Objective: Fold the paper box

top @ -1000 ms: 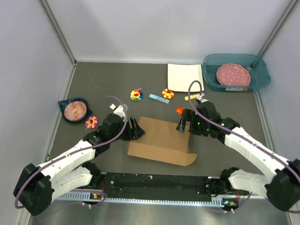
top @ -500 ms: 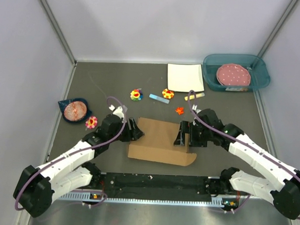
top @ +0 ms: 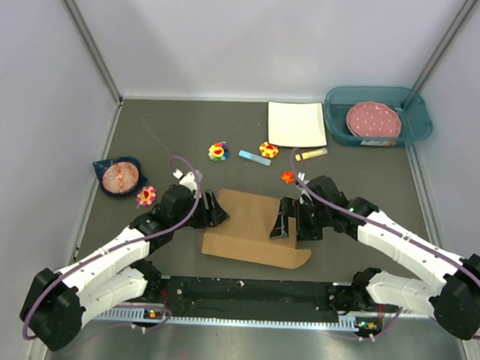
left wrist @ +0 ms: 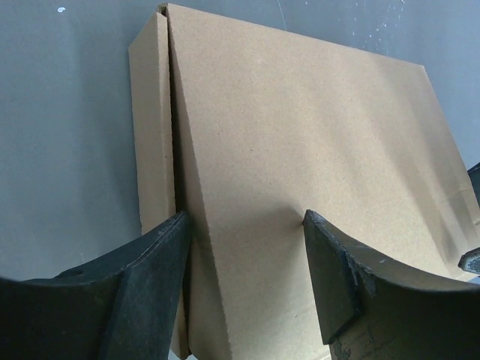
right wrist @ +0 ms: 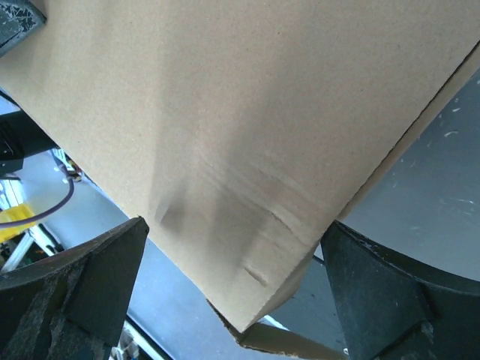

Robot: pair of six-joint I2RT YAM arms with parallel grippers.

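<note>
while the paper box (top: 254,232) lies flat mid-table (top: 154,144), my right gripper (top: 290,224) has slid from its far corner in over the right edge, jaws wide, holding nothing. left gripper (top: 220,209) stays part-open at the left edge. i judge a side fold comes next.

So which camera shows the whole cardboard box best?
The top external camera. From above, nearly the whole paper box shows, so you can see its full shape. The left wrist camera only sees one big panel and a folded side strip up close. The right wrist camera only sees one corner.
</note>
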